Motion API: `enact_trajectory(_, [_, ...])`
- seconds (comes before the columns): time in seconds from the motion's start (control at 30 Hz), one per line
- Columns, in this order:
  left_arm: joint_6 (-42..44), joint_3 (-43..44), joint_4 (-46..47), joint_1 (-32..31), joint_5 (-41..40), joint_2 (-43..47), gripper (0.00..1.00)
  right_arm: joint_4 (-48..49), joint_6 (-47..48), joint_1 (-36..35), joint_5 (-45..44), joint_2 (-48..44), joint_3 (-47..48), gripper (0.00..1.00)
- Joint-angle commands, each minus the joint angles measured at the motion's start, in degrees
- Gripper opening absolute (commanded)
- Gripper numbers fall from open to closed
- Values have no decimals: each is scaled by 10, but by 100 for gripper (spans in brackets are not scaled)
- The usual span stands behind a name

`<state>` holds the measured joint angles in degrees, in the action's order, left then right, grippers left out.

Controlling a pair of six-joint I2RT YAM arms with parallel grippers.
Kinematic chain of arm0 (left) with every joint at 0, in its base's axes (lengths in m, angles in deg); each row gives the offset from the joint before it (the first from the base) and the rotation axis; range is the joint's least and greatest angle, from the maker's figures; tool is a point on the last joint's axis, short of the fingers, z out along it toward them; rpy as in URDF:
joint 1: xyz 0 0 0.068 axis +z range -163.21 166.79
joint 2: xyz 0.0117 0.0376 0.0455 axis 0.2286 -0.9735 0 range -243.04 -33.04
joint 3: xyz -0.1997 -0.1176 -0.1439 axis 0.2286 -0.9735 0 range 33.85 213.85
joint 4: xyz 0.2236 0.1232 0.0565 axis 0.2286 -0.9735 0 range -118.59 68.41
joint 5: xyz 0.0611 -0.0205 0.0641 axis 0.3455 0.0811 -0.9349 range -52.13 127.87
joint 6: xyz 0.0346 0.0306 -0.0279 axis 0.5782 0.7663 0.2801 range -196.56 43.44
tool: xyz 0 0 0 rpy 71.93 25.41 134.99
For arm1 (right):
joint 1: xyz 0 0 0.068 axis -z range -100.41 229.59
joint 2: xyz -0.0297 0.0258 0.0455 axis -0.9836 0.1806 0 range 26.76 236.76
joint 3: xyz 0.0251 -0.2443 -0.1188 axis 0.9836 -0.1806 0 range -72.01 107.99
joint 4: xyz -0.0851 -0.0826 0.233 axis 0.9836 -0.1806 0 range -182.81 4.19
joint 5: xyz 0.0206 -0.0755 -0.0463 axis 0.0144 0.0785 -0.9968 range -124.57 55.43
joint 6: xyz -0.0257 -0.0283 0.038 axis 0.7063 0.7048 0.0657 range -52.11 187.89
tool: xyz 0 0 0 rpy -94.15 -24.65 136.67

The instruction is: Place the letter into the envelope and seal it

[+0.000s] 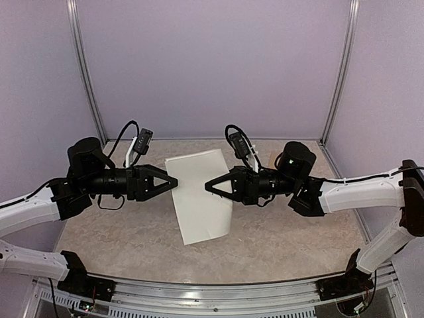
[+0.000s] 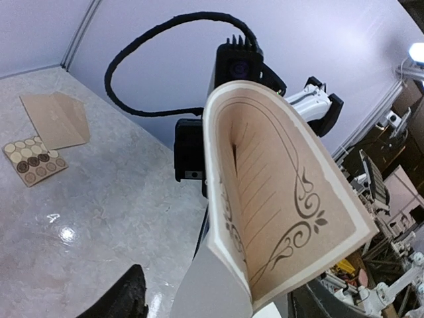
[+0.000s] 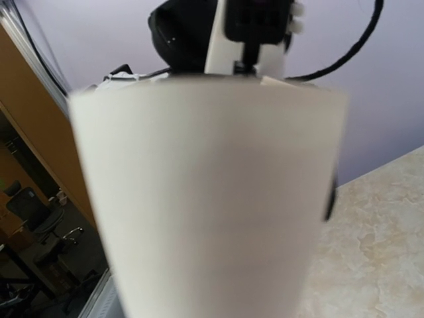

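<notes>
The letter (image 1: pixel 199 199) hangs between the arms, long axis front-to-back. Right jaws clamp one edge; left jaws stand parted opposite.

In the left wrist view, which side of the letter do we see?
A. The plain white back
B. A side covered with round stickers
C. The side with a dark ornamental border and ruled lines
C: the letter curves open in this view, and its visible side has a dark scroll border and ruled lines.
</notes>
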<state>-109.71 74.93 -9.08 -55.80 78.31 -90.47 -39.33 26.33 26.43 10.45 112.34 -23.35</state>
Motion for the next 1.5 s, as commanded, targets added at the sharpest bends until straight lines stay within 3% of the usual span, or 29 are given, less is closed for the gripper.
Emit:
enact_trajectory(0.0, [5,2,12,-13,3,-11,54,7,4,4,-3,-12,-3,0])
enact_trajectory(0.13, [6,1,11,-18,0,-13,33,-5,10,4,-22,-14,-2,0])
enact_trajectory(0.27, [6,-1,10,-18,-9,-13,0,-25,15,4,-25,-12,4,0])
enact_trajectory(0.33, [6,-5,12,-18,-29,-10,0,-29,15,4,-24,-14,4,5])
enact_trajectory(0.43, [1,-16,34,-13,-47,7,0,-21,10,5,-22,-19,-7,38])
enact_trajectory(0.47, [-2,-19,38,-10,-48,14,0,-19,8,4,-22,-21,-12,46])
enact_trajectory(0.53, [-6,-21,41,-6,-49,19,0,-17,5,5,-22,-25,-22,52])
enact_trajectory(0.6, [-7,-21,42,-4,-49,22,0,-9,0,5,-18,-26,-31,52])
enact_trajectory(0.73, [-8,-22,44,-4,-49,23,0,1,-10,4,-5,-21,-42,40])
enact_trajectory(0.8, [-9,-22,46,-3,-49,23,0,2,-11,4,-5,-19,-46,2])
enact_trajectory(0.83, [-8,-22,45,-3,-49,23,0,2,-12,5,-6,-19,-47,0])
enact_trajectory(0.97, [-6,-20,40,3,-47,27,0,8,-15,4,-5,-24,-55,0])
enact_trajectory(1.0, [-6,-19,38,5,-47,27,0,7,-14,4,-3,-25,-55,10])
enact_trajectory(1.03, [-6,-19,37,6,-46,28,0,7,-16,4,-2,-26,-58,28])
enact_trajectory(1.07, [-5,-18,36,8,-46,29,0,9,-18,4,-2,-28,-61,38])
enact_trajectory(1.1, [-5,-18,34,9,-45,30,0,12,-19,5,-3,-29,-66,41])
enact_trajectory(1.13, [-4,-17,33,11,-45,32,0,12,-20,4,-4,-31,-69,41])
enact_trajectory(1.2, [-2,-16,29,13,-44,33,0,13,-23,4,-5,-33,-77,28])
enact_trajectory(1.23, [-2,-16,28,14,-44,34,0,15,-24,5,-7,-34,-80,11])
enact_trajectory(1.27, [-2,-16,27,16,-44,35,0,16,-25,4,-8,-35,-83,0])
enact_trajectory(1.4, [-1,-16,21,20,-44,40,0,11,-23,4,-10,-39,-92,0])
enact_trajectory(1.43, [-1,-15,20,21,-43,41,0,8,-23,4,-9,-40,-92,5])
enact_trajectory(1.47, [-1,-15,18,22,-43,42,0,7,-23,4,-8,-41,-95,25])
